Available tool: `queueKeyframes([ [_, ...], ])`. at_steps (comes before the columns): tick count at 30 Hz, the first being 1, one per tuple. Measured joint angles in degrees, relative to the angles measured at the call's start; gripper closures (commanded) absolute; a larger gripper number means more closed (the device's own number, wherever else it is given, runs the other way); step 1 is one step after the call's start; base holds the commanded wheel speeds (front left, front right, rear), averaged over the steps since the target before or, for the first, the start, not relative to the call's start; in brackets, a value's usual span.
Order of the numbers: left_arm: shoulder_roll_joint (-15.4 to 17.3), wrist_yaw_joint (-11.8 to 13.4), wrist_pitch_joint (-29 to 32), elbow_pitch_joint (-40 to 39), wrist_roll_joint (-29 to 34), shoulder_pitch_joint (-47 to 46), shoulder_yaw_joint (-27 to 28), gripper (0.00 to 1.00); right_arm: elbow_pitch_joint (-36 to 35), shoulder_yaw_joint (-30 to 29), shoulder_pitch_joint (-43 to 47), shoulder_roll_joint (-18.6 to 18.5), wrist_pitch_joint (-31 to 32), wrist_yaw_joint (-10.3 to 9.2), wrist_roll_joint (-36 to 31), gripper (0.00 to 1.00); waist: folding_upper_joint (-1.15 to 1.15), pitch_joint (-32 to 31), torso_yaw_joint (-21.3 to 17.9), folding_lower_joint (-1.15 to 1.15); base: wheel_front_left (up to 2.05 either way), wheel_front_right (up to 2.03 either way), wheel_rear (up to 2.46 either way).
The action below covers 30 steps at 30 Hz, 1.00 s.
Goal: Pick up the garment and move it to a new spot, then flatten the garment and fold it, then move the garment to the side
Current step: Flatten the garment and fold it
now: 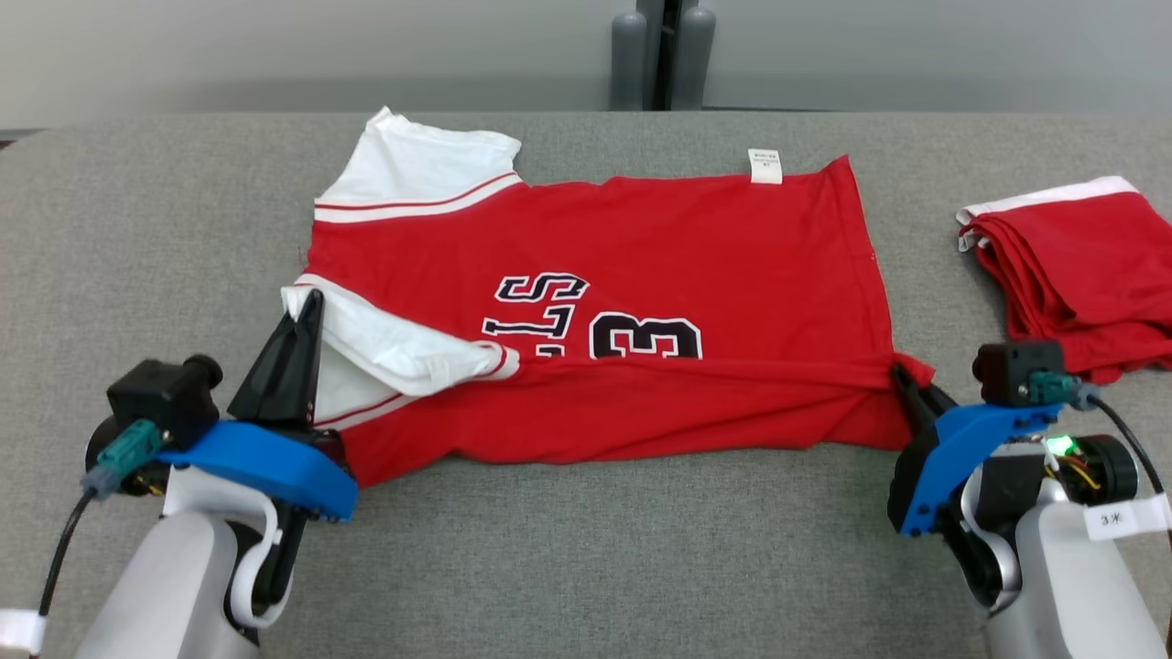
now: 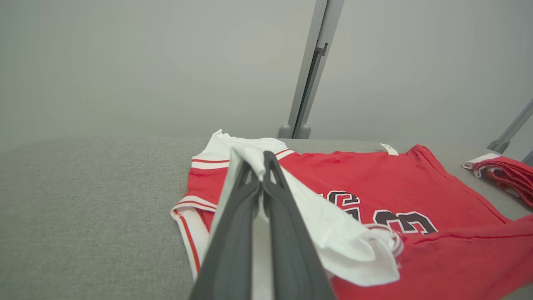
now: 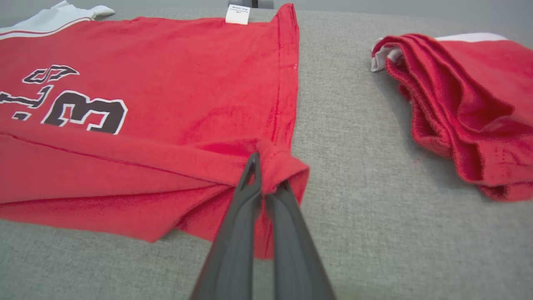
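A red shirt (image 1: 641,275) lies sideways on the grey table (image 1: 586,549). It is in the middle of the table, in front of the robot. Its sleeves are at the end to the robot's left and its bottom edge points to the robot's right. The shirt has black letters and a big black number with white edges. The side of the shirt nearest the robot is folded up over the rest, so it hides the bottom of the letters and the number.

The left claw (image 1: 309,307) is pinched together on a white sleeve (image 1: 403,352). The sleeve has thin red stripes at its end. It is lifted a little and flops over onto the red part of the shirt.

The right claw (image 1: 902,375) is pinched together on the near right corner of the shirt. The red cloth bunches up around its tips.

A small white tag (image 1: 765,167) sticks out from the far edge of the shirt. A pile of red cloth (image 1: 1080,265) with a white edge sits on the table to the right, apart from the shirt. Two grey posts (image 1: 661,55) stand behind the table.
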Motion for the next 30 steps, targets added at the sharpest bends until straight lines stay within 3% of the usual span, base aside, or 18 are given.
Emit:
queueKeyframes([
  [3,-0.5,-0.5,-0.9,4.2,-0.2,-3.3,-0.2,1.00,2.8,-0.5,-2.9,0.0,-1.1,0.00,-0.3,1.00,0.00,1.0,-0.2,0.00,0.00,0.00,0.00],
  [6,-1.1,-0.8,-1.8,8.0,-0.4,-5.5,-0.4,1.00,5.4,-0.5,-5.2,0.0,-2.9,0.00,-0.3,0.70,0.00,1.8,-0.2,0.00,0.00,0.00,0.00],
  [7,-1.3,-0.8,-2.1,9.1,-0.4,-6.0,-0.5,1.00,6.2,-0.2,-5.7,0.0,-3.7,0.00,-0.1,0.54,0.00,2.0,-0.3,0.01,0.00,0.00,0.00],
  [8,-1.5,-0.8,-2.3,10.4,-0.5,-6.6,-0.4,1.00,7.0,0.2,-6.2,0.0,-4.6,0.00,0.2,0.09,0.00,2.1,-0.3,0.00,0.00,0.00,0.00],
  [9,-1.6,-0.8,-2.7,11.3,-0.6,-7.0,-0.5,0.88,7.5,0.6,-6.6,0.0,-5.5,0.00,0.2,0.00,0.00,2.3,-0.3,0.00,0.00,0.00,0.00],
  [10,-1.8,-0.9,-3.4,12.2,-0.6,-7.4,-0.5,0.56,8.2,0.8,-6.9,0.0,-6.5,0.00,0.6,0.00,0.00,2.4,-0.3,0.00,0.00,0.00,0.00],
  [11,-1.9,-1.0,-4.2,12.8,-0.5,-7.8,-0.5,0.12,8.7,1.0,-7.2,0.0,-7.4,0.00,0.9,0.00,0.00,2.4,-0.2,0.01,0.00,0.00,0.00],
  [12,-2.2,-1.0,-5.1,13.3,-0.5,-8.2,-0.4,0.00,9.1,1.1,-7.4,0.0,-8.5,0.00,1.0,0.00,0.00,2.5,-0.2,0.01,0.00,0.00,0.00],
  [22,-3.8,-1.7,-8.8,15.3,-0.3,-8.3,0.2,0.00,7.9,1.3,-5.1,0.0,-16.5,0.00,2.2,0.00,0.00,1.2,0.3,0.00,0.00,0.00,0.00],
  [30,-3.2,-1.5,-8.8,11.7,-1.6,0.2,2.2,0.00,2.4,1.2,0.4,0.0,-18.0,0.00,2.3,0.00,0.00,-1.1,0.8,0.00,0.00,0.00,0.00],
])
